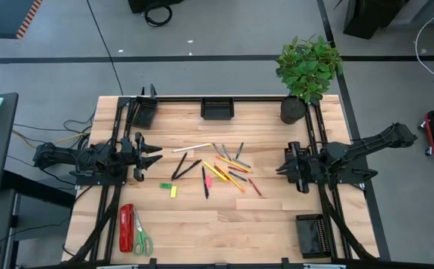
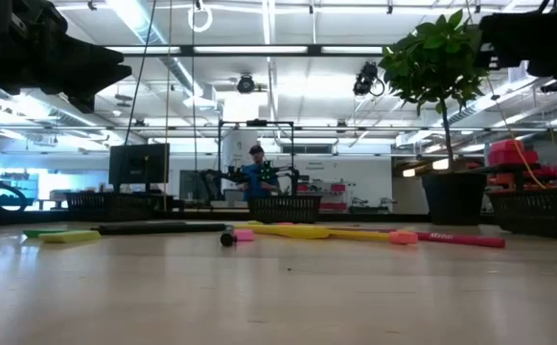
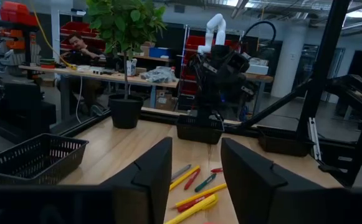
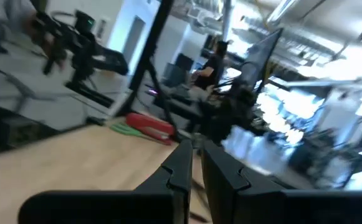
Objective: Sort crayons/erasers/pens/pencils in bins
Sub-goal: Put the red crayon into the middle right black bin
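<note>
Pens (image 1: 181, 166): slim dark sticks plus one white, lying loose at table centre, towards 9 o'clock of the pile.
Pencils (image 1: 218, 172): long yellow-orange sticks fanned across the middle.
Crayons (image 1: 255, 187): short reddish sticks at the pile's 4 o'clock edge.
Erasers (image 1: 173, 191): neon yellow and green blocks at 7 o'clock of the pile.
Bins (image 1: 218, 109): black mesh trays along the table's edges.
Left end effector (image 1: 155, 155): at 9 o'clock, fingers apart, holding nothing.
Right end effector (image 1: 280, 167): at 3 o'clock, fingers nearly together, holding nothing.
Table (image 1: 187, 232): pale wood planks.
Room: workshop, a seated person (image 3: 76, 43) behind a potted plant (image 1: 309, 69).
</note>
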You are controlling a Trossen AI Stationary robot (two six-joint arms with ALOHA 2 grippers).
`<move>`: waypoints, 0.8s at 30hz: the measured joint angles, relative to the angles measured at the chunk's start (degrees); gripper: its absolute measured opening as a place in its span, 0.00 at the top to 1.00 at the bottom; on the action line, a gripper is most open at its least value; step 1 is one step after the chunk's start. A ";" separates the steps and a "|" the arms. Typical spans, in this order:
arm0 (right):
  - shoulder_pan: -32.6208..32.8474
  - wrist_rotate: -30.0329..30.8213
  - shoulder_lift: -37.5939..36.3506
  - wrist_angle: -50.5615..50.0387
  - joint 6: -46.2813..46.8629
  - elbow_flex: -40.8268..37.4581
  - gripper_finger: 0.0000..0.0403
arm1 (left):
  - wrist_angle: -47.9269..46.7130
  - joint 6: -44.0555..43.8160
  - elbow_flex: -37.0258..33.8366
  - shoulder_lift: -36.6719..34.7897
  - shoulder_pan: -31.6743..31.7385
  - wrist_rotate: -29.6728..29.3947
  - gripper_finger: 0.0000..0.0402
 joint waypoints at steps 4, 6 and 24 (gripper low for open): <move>-0.02 -3.50 0.02 -2.90 12.92 0.00 0.90 | 1.65 -0.01 0.00 0.03 0.00 0.02 0.62; -0.02 -4.66 0.02 -2.87 19.43 0.00 0.90 | 4.33 -0.02 0.00 0.01 0.01 -0.01 0.63; -3.07 15.04 3.18 -16.88 41.34 6.01 0.84 | 25.40 0.95 7.01 20.34 19.86 -4.35 0.63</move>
